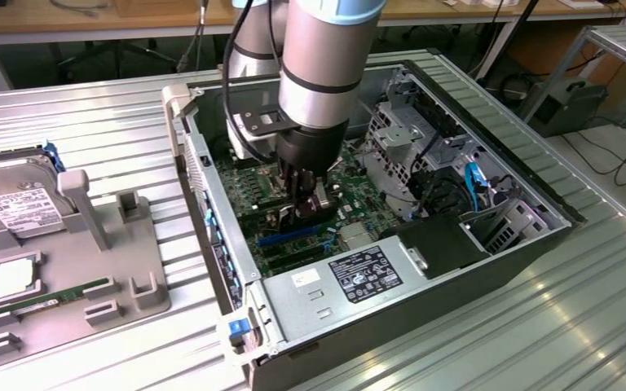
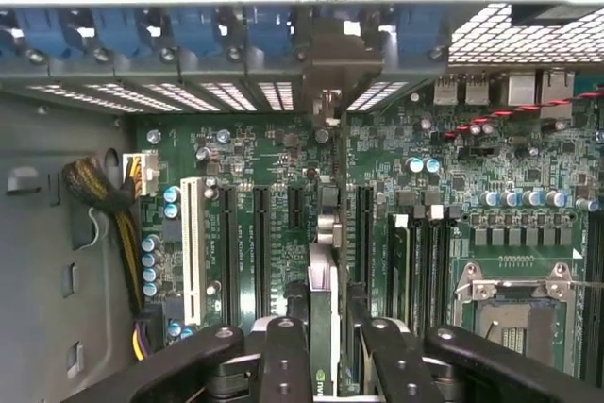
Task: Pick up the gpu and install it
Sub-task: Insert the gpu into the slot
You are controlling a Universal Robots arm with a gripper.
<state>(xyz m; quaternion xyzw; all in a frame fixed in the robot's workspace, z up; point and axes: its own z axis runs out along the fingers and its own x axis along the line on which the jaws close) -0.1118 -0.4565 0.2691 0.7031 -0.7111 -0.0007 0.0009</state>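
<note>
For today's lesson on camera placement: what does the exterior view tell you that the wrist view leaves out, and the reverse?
Exterior only: the arm reaching into the open case, and, on the exterior view's left, a grey tray with a hard drive and memory stick.

Wrist only: a white slot, yellow cables and the bare CPU socket.

Both: the pincer holding the gpu edge-on above the green board.

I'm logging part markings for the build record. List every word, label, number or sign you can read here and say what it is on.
Nothing reads clearly enough to quote.
Power supply label: black with white print, too small.
Hard drive label: white, print blurred.
Motherboard: white silkscreen marks, too small.
The gpu, held edge-on in the gripper: a pale logo near the fingers, unreadable.
</note>
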